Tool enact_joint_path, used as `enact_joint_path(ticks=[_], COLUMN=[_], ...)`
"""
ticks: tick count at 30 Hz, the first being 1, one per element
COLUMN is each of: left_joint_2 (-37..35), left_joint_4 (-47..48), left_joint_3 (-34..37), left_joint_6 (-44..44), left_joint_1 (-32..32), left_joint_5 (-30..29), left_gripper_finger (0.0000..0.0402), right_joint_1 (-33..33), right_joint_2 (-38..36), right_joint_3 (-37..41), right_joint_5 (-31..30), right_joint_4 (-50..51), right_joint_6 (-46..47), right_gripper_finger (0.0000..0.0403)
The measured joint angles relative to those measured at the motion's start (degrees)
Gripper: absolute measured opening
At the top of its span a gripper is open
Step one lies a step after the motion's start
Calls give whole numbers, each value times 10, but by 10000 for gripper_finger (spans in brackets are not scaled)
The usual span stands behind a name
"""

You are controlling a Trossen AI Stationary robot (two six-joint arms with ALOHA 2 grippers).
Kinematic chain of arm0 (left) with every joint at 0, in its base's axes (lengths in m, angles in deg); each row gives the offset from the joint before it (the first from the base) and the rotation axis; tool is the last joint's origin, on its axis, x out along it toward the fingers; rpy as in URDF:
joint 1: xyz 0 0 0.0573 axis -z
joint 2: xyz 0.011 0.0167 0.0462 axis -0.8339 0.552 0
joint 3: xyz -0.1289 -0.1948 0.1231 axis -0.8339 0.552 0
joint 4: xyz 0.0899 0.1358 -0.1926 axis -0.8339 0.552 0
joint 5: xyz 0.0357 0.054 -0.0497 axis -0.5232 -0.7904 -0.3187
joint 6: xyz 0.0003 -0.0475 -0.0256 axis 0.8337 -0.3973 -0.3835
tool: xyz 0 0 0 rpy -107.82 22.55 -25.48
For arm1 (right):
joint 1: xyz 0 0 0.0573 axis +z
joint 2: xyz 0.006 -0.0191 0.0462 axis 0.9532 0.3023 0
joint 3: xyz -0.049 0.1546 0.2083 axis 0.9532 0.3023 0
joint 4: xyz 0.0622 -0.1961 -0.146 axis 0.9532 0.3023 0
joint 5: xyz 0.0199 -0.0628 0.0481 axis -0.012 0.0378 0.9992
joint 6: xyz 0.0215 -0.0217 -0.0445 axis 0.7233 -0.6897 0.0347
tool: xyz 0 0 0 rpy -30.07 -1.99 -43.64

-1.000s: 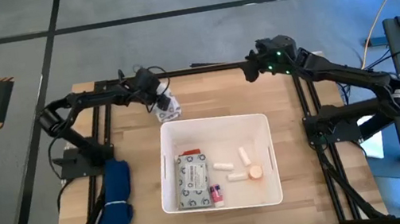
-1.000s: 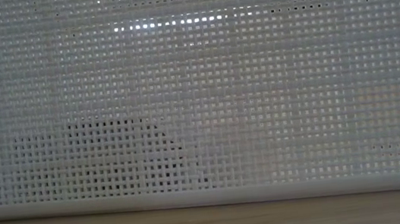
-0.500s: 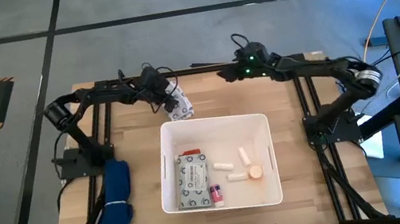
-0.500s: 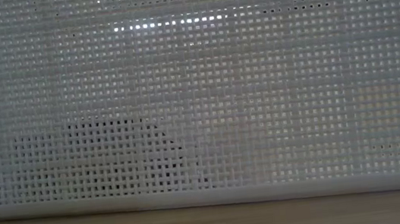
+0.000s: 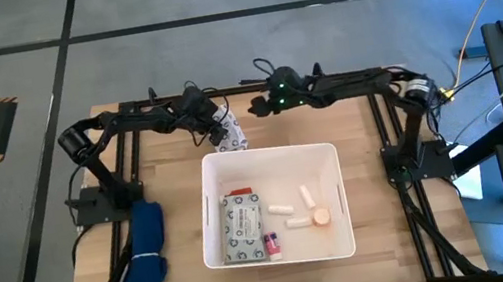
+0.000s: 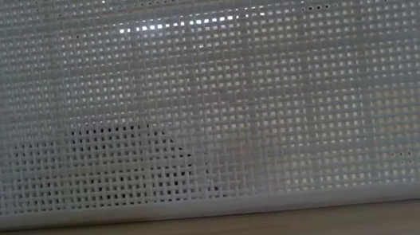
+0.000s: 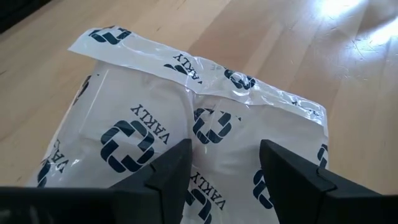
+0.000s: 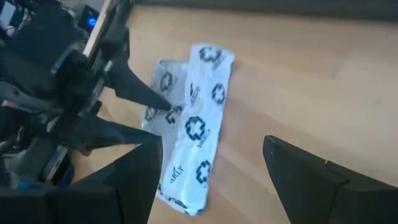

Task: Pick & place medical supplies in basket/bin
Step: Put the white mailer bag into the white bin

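— What is seen from above that the low view lacks?

— The white basket is shown at mid-table, holding a flat packet, white tubes, a tiny red bottle and an orange-capped vial. Only the basket's perforated wall is met in the low view.

— And the grippers?

— Another packet is found just beyond the basket's far left corner. In the left wrist view the left gripper is spread across it; whether it is pinched or merely straddled cannot be told. The right gripper is held wide apart nearby, empty.

— Anything cut off?

— The blue cloth is perhaps a glove.
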Motion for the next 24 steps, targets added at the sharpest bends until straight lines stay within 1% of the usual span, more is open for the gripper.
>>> enact_joint_path(ticks=[9,16,21,24], left_joint_2=[-3,-29,-70,-102], left_joint_4=[-5,3,56,118], left_joint_3=[-1,-30,-57,-75], left_joint_6=[0,9,43,70], left_joint_1=[0,-4,-6,-11], left_joint_5=[1,9,3,-9], left_gripper_finger=[185,185,184,181], right_joint_1=[33,41,41,41], right_joint_2=[86,110,110,110], right_joint_3=[-62,-76,-76,-76], right_joint_5=[38,39,39,39], right_joint_4=[0,0,3,6], right_joint_6=[12,10,9,7], right_gripper_finger=[280,280,280,280])
